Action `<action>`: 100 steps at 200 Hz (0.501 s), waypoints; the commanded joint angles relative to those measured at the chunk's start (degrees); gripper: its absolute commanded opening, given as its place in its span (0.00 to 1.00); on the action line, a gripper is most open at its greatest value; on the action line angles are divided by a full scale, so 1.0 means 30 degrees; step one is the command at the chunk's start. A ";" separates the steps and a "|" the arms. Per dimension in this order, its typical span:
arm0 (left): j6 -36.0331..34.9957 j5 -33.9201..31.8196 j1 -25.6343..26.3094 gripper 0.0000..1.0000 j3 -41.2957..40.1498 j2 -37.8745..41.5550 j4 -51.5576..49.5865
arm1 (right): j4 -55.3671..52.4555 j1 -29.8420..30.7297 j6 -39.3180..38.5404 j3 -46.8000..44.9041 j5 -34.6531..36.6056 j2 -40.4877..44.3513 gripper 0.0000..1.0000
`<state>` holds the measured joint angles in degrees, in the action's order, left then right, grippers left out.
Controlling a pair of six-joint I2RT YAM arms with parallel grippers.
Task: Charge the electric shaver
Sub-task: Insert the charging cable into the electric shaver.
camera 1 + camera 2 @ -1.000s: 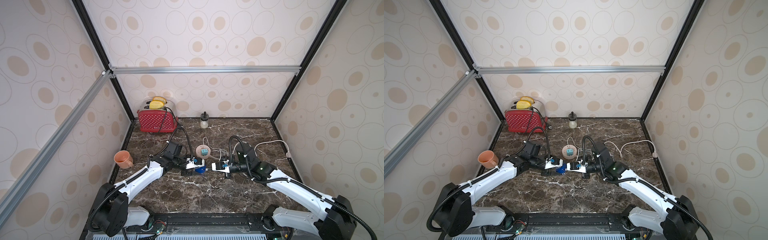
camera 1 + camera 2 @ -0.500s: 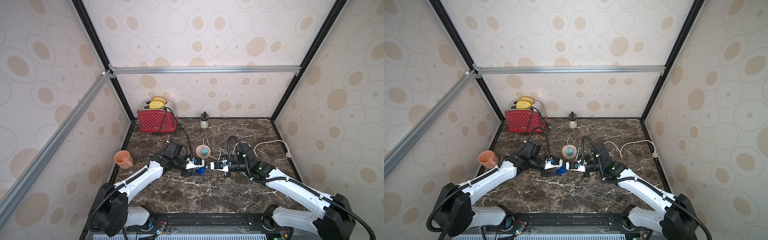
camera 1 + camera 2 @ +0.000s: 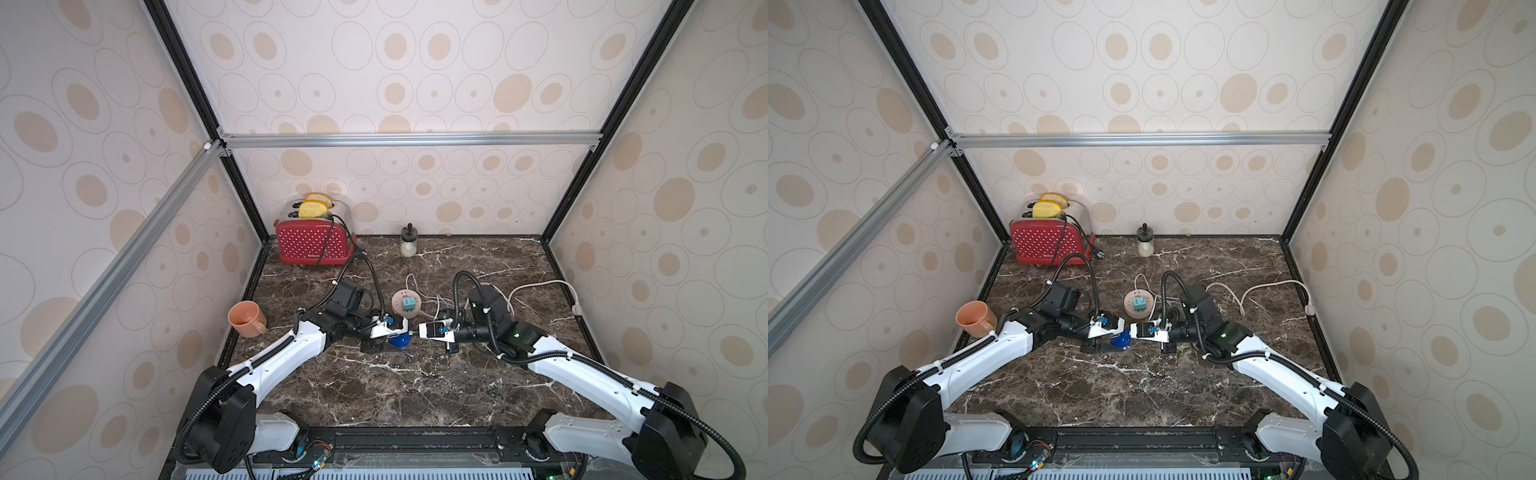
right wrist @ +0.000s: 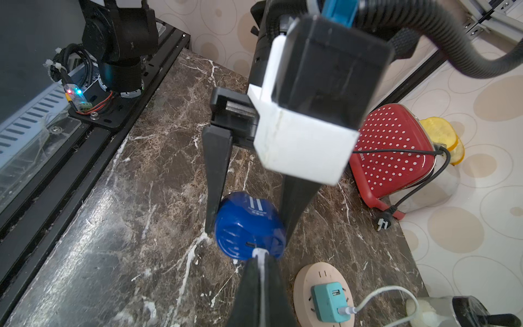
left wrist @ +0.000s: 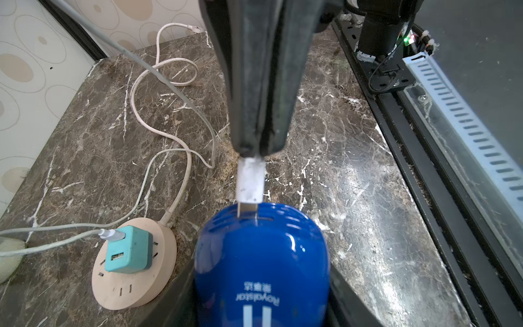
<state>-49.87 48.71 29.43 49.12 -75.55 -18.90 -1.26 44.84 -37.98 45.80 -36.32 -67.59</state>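
The electric shaver (image 5: pixel 261 263), a glossy deep-blue block, sits low over the marble between the fingers of my left gripper (image 5: pixel 261 308), which is shut on its sides. Both top views show it mid-table (image 3: pixel 400 340) (image 3: pixel 1120 340). My right gripper (image 4: pixel 259 260) is shut on a white cable plug (image 5: pixel 250 181). The plug's metal tip meets the shaver's (image 4: pixel 246 220) end face by a small slot; I cannot tell whether it is seated. The cable runs to a teal adapter (image 5: pixel 128 249) in the round pink socket hub (image 5: pixel 135 288).
A red toaster (image 3: pixel 311 245) with bread stands at the back left, its loose plug (image 4: pixel 383 223) lying on the marble. An orange cup (image 3: pixel 245 318) is at the left edge, a small jar (image 3: pixel 408 243) at the back. A white cord (image 3: pixel 540 286) loops to the right.
My right gripper has edged left with the plug, closing on the shaver's end. The left gripper and shaver have stayed put.
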 commanded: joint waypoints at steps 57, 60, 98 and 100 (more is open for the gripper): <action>-0.0364 0.0989 -0.0054 0.00 0.1028 0.0332 0.0175 | -0.1243 0.0162 -0.0801 0.0317 -0.1136 -0.0610 0.00; -0.0344 0.0990 -0.0040 0.00 0.1035 0.0353 0.0168 | -0.1298 0.0155 -0.0827 0.0322 -0.1111 -0.0632 0.00; -0.0086 0.1266 -0.0048 0.00 0.1006 0.0625 0.0303 | -0.0986 0.0128 -0.0934 0.0119 -0.0621 -0.0631 0.00; -0.0087 0.1301 -0.0031 0.00 0.1015 0.0630 0.0317 | -0.0928 0.0153 -0.0913 0.0137 -0.0583 -0.0640 0.00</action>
<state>-49.82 48.38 29.26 49.12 -75.55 -19.46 -2.26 44.82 -38.85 45.98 -37.80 -68.53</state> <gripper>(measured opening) 0.600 0.039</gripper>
